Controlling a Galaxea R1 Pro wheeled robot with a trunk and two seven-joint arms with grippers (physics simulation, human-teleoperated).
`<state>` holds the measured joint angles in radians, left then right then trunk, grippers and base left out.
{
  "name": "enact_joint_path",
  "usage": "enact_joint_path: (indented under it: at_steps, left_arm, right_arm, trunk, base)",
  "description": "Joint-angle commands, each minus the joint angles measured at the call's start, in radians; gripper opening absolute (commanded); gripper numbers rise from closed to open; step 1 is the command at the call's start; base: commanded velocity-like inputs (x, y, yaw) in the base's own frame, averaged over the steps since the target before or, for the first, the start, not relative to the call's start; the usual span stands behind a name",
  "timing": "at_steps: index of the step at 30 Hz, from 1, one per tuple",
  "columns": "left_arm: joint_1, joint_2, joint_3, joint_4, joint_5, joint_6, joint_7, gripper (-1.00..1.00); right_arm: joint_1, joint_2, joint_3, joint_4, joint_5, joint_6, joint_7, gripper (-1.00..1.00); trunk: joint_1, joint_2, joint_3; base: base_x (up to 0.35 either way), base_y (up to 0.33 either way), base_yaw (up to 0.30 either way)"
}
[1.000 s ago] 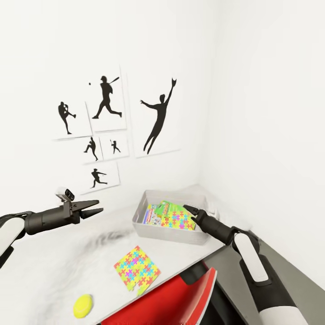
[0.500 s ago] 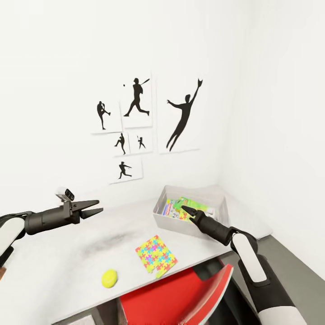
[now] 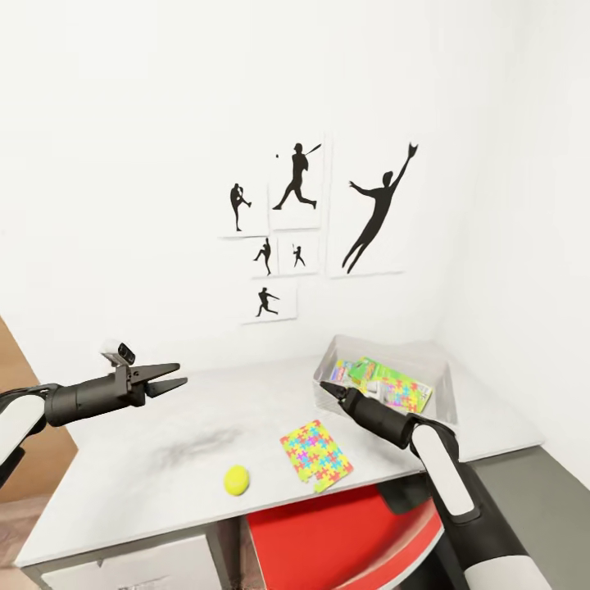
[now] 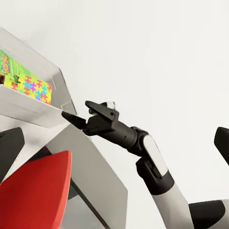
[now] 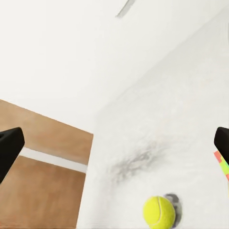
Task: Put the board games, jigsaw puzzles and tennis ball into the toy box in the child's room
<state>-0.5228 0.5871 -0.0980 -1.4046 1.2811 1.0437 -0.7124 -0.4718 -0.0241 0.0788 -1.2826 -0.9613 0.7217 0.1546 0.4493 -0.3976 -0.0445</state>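
Head view. The table (image 3: 147, 459) carries the toy box (image 3: 447, 385) at its far right corner. Inside lie a green-edged board game (image 3: 373, 370) and a puzzle (image 3: 403, 392) leaning over it. A second puzzle (image 3: 316, 450) lies flat near the table's front edge, with the ball (image 3: 237, 480) just beside it to the left. The left gripper (image 3: 170, 378) hangs above the table's left part, fingers slightly apart, empty. The right gripper (image 3: 329, 388) sits at the box's near wall, above the loose puzzle; its jaws look together here, holding nothing. A red chair (image 3: 344, 541) stands under the table.

Left wrist view. The right gripper (image 4: 76, 117) shows at the box (image 4: 33, 112) corner, fingers spread apart. The boxed puzzle (image 4: 31, 88) shows within.

Right wrist view. The finger tips (image 5: 9, 145) sit at opposite frame edges, so the jaws stand wide open, contrary to the head view's impression. The ball (image 5: 159, 212) rests on the table (image 5: 181, 143) ahead, and the loose puzzle's corner (image 5: 220, 160) is at the edge.

Handling, as judged. The ball should be light, springy and prone to roll; grip across its middle from above. The loose puzzle looks thin, stiff and light, lying flush; pinch the edge nearest the table front, where it may overhang.
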Motion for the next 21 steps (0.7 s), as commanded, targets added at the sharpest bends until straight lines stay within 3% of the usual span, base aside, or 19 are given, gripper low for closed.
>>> enact_joint_path:
  at_steps: [1, 8, 14, 21]
  left_arm:
    - [-0.002, 0.0, -0.002, 0.001, 0.0, 0.003, -0.004, 1.0]
    - [-0.002, 0.0, -0.002, 0.004, 0.0, 0.003, -0.004, 1.0]
    - [-0.002, 0.0, -0.002, 0.007, 0.0, 0.003, -0.004, 1.0]
    - [-0.002, 0.0, -0.002, 0.009, 0.0, 0.003, -0.004, 1.0]
  right_arm:
    - [-0.001, -0.001, 0.007, -0.001, 0.004, 0.003, 0.001, 1.0]
    - [-0.001, 0.002, 0.023, -0.001, 0.005, 0.004, -0.075, 1.0]
    - [-0.002, 0.004, 0.069, -0.002, 0.006, 0.004, -0.149, 1.0]
    - [-0.001, 0.004, 0.084, 0.004, 0.007, 0.004, -0.163, 1.0]
  trunk:
    - [0.001, -0.002, -0.002]
    - [0.001, -0.002, -0.002]
    - [0.001, -0.002, -0.002]
    - [0.001, -0.002, -0.002]
  base:
    - [-0.004, 0.0, 0.292]
    - [-0.001, 0.0, 0.292]
    - [-0.033, 0.0, 0.292]
    - [-0.031, 0.0, 0.292]
